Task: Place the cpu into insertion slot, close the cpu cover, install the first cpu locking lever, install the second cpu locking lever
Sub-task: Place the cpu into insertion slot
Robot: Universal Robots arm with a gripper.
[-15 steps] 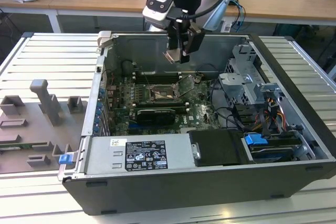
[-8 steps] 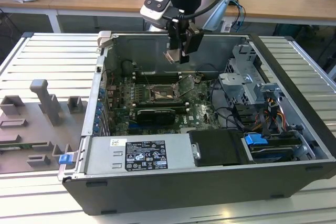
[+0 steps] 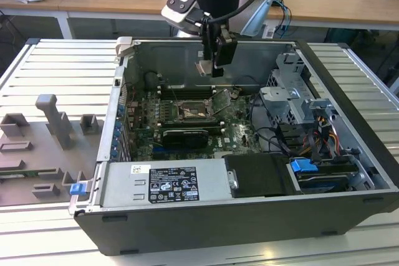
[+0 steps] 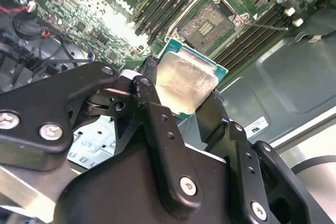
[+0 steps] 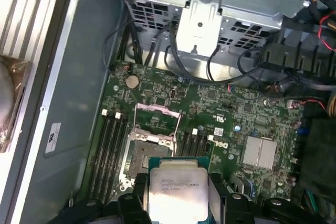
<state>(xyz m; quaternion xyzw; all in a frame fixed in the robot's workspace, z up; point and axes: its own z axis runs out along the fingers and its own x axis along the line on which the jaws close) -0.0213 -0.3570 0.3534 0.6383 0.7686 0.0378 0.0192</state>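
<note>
My gripper (image 3: 211, 66) hangs inside the open computer case, above the motherboard and apart from it. It is shut on the cpu (image 4: 184, 80), a flat square chip with a silvery top and a green rim, held by its edges between the two black fingers (image 5: 139, 190). The cpu (image 5: 176, 192) sits a little off from above the insertion slot (image 5: 142, 153). That insertion slot (image 4: 207, 24) is bare, with its dark pin field showing inside a silver rim. The cpu cover (image 5: 157, 114) stands swung up at the slot's right edge. The slot (image 3: 190, 111) lies below the gripper in the exterior view.
Long black memory slots (image 5: 107, 145) flank the socket on both sides. A black graphics card (image 3: 184, 135) lies in front of it, with the power supply (image 3: 165, 185) nearer. A metal drive cage (image 3: 290, 101) and cables fill the exterior view's right. Grey fixtures (image 3: 53, 123) sit outside on the left.
</note>
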